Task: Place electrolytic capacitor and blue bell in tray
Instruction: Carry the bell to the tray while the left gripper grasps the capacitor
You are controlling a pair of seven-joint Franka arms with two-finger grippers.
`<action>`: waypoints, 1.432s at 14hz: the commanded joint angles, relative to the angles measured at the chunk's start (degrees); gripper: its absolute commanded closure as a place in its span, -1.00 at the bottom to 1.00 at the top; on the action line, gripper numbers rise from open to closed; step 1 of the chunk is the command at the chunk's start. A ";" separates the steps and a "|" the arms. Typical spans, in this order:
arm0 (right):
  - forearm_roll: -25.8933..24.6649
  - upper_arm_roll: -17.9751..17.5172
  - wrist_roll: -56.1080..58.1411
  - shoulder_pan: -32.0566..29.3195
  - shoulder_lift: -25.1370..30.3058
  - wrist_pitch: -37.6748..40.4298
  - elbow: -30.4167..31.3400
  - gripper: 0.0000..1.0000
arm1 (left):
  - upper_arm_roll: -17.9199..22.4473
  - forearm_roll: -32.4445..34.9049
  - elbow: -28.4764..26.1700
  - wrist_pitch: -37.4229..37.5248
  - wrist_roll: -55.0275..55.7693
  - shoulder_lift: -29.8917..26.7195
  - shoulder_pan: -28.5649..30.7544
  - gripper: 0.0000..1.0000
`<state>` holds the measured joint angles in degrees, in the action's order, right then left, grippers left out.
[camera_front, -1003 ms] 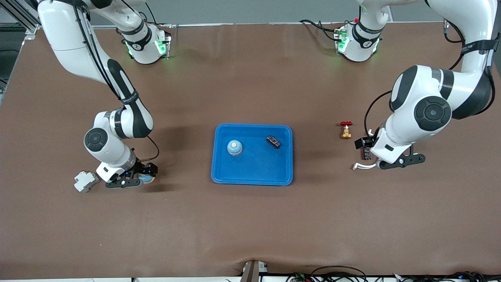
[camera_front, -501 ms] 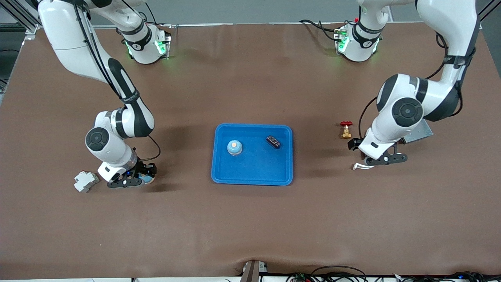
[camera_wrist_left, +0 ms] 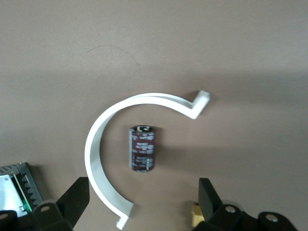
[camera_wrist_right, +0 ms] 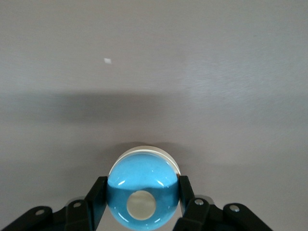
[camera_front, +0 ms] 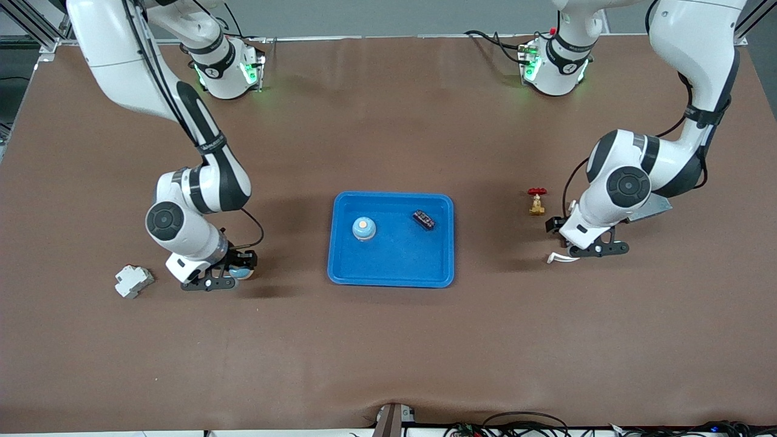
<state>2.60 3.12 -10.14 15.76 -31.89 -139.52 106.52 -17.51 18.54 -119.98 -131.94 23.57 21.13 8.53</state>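
On the table in the front view, the tray (camera_front: 391, 267) already carries one bell (camera_front: 363, 228) and one capacitor (camera_front: 424, 220). Toward the right arm's end, the right gripper (camera_front: 226, 276) is clamped on a second bell (camera_front: 240, 272).

Left wrist view: left gripper (camera_wrist_left: 144, 202) spread wide, empty, over a second capacitor (camera_wrist_left: 142, 148) inside a white clip (camera_wrist_left: 98, 159).

Right wrist view: fingers (camera_wrist_right: 96, 195) pinch the blue dome.

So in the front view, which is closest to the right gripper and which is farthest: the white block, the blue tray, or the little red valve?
From the right gripper, which grips a blue bell:
1. White block, beside it, at the right arm's end.
2. Blue tray, mid-table.
3. Red valve, toward the left arm's end.
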 commanded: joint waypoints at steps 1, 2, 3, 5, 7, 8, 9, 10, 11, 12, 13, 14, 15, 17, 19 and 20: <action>0.56 0.13 -9.16 4.52 1.48 2.23 -1.22 1.00 | -0.42 1.06 1.32 -1.65 -0.46 2.42 1.22 -1.00; 0.56 0.22 -13.11 6.37 1.48 2.84 -2.18 1.00 | -0.42 1.06 3.06 -1.75 -0.63 4.43 1.75 -1.00; 0.47 0.13 -16.72 7.95 1.40 3.63 -3.15 1.00 | -0.42 1.06 3.95 -1.75 -0.54 5.75 1.76 -1.00; 0.56 0.22 -24.97 11.47 0.96 6.61 -6.65 1.00 | -0.42 0.97 4.57 -1.75 0.51 6.20 1.05 -1.00; 0.56 0.22 -32.19 14.63 -0.44 7.94 -10.44 1.00 | -0.51 0.62 5.19 -1.75 0.60 7.34 1.05 -1.00; 0.56 0.22 -35.53 16.04 -1.32 8.21 -11.93 1.00 | -0.42 0.53 5.45 -1.75 0.69 8.04 1.14 -1.00; 0.56 0.22 -38.35 17.44 -2.29 8.21 -13.17 1.00 | -0.51 0.53 5.98 -1.83 0.69 8.74 1.31 -1.00; 0.56 0.22 -40.47 18.50 -3.25 8.21 -14.31 1.00 | -0.51 0.53 5.98 -1.75 0.86 9.10 1.32 -1.00; 0.56 0.22 -42.49 19.38 -4.48 8.21 -15.45 1.00 | -0.51 0.53 5.98 -1.75 0.95 9.19 1.32 -1.00; 0.56 0.22 -44.08 20.18 -5.19 8.12 -16.33 1.00 | -0.51 0.53 5.89 -1.75 0.95 9.19 1.32 -1.00; 0.47 0.22 -45.57 21.05 -5.98 8.12 -17.13 1.00 | -0.51 0.53 5.89 -1.75 1.04 9.45 1.32 -1.00; 0.47 0.22 -46.63 21.76 -6.60 7.95 -17.39 1.00 | -0.51 0.53 5.89 -1.83 1.21 9.63 1.23 -1.00; 0.30 0.22 -47.86 22.37 -7.12 7.77 -17.40 1.00 | -0.51 0.53 5.89 -1.75 1.82 9.98 1.05 -1.00; 0.03 0.30 -49.71 23.08 -8.27 7.33 -17.48 1.00 | -0.51 0.53 5.89 -1.83 2.36 10.25 0.96 -1.00; 0.03 0.30 -50.68 23.61 -9.58 7.16 -18.62 1.00 | -0.51 0.53 5.89 -1.75 2.36 10.42 0.96 -1.00; -0.05 0.30 -51.73 23.96 -10.37 7.16 -19.50 1.00 | -0.51 0.53 5.98 -1.75 2.44 10.68 0.96 -1.00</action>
<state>2.72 2.88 -59.41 38.76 -40.15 -132.77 90.24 -17.74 18.64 -114.78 -133.65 25.01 31.10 9.50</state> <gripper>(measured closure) 0.361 0.000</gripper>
